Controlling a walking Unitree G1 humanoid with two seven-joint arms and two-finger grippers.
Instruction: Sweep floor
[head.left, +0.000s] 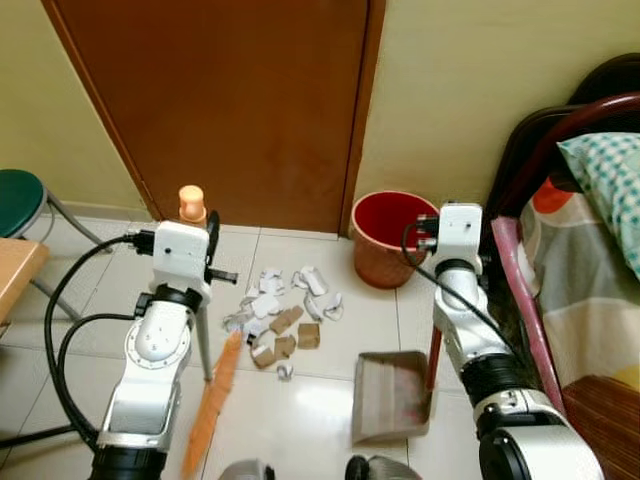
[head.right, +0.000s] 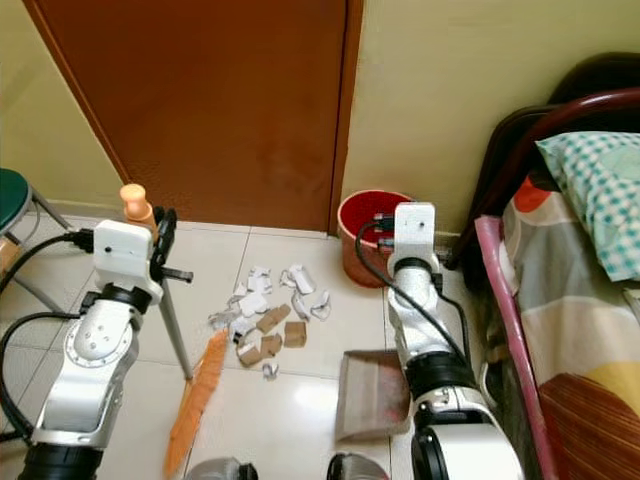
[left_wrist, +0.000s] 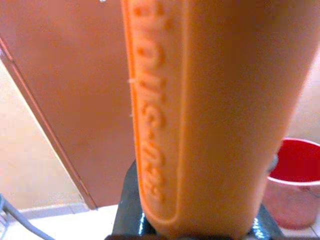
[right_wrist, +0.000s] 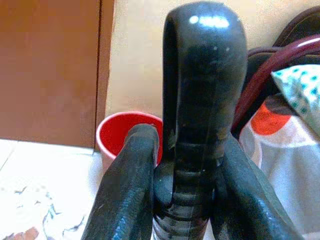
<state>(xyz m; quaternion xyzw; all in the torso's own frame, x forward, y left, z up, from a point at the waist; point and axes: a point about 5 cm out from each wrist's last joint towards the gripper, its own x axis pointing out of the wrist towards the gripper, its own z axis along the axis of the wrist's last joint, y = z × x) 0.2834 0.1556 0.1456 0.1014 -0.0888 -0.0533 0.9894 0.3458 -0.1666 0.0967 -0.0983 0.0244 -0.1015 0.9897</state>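
We've got the left claw (head.left: 196, 215) clamped on the broom (head.left: 213, 398) handle, bristles beside the scrap pile (head.left: 282, 318), right claw (right_wrist: 182, 200) gripping the dustpan (head.left: 390, 396) handle w/ pan set opposite to catch it.

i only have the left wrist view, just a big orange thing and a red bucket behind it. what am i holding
Observer: The left pincer is shut on the broom, near the orange top of its handle.
Operator: where is the mess
Observer: A pile of paper scraps lies on the tiles, between the broom head and the red bucket.
Operator: is the dustpan ready
Observer: The right pincer is shut on the dustpan handle; the dustpan sits on the floor on the robot's right of the pile, apart from it.
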